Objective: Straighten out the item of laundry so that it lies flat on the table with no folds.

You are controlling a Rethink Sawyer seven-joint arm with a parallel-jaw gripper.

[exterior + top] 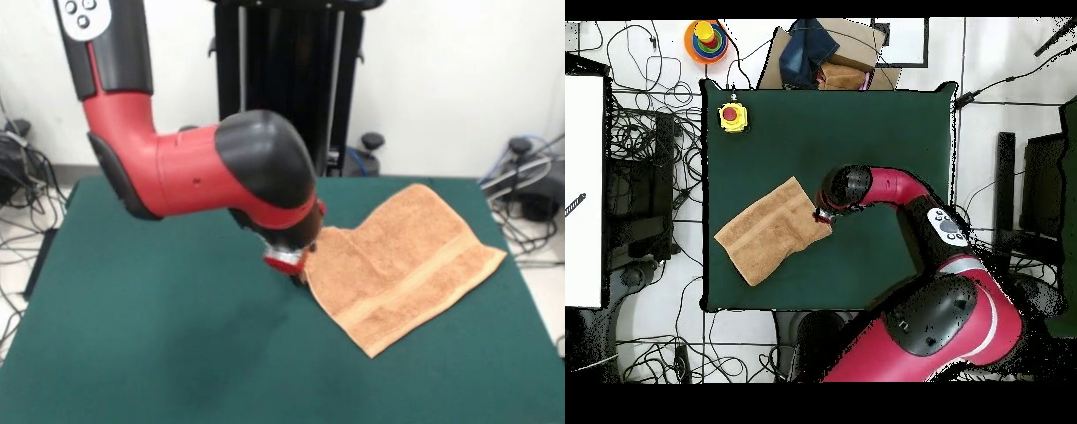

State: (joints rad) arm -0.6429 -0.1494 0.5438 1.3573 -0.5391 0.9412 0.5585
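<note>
The towel lies on the green worktop, its long axis running diagonally, and the pincer sits low at the towel's corner edge nearest the worktop's middle, so the cloth extends away from it to one side. Whether the pincer is clenched on that edge or released cannot be told, as the arm's wrist hides its tips. The front view shows a raised fold at that corner; the overhead view alone shows a yellow button box well apart.
</note>
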